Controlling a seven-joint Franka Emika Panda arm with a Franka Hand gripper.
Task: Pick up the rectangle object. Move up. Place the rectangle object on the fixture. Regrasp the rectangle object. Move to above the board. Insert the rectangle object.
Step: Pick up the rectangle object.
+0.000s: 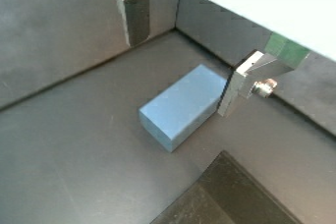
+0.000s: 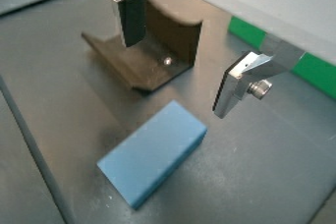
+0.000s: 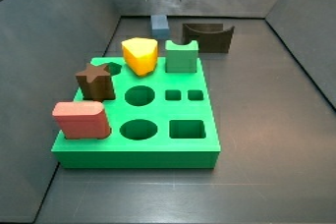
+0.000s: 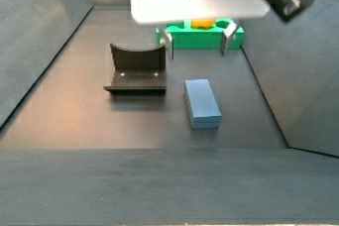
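Observation:
The slate-blue rectangle object (image 1: 184,106) lies flat on the dark floor, also seen in a wrist view (image 2: 153,155) and both side views (image 3: 159,24) (image 4: 201,102). My gripper (image 4: 201,50) is open and empty and hangs above the block's board-side end; its silver fingers (image 1: 242,84) stand wide apart on either side, not touching it. The dark fixture (image 2: 147,49) with the U notch stands beside the block (image 4: 137,69). The green board (image 3: 138,130) lies beyond the block, with round and square holes in its top.
On the board stand a yellow piece (image 3: 140,55), a green notched block (image 3: 182,56), a brown star piece (image 3: 93,79) and a red rounded block (image 3: 82,120). Dark sloping walls (image 4: 54,42) enclose the floor on both sides.

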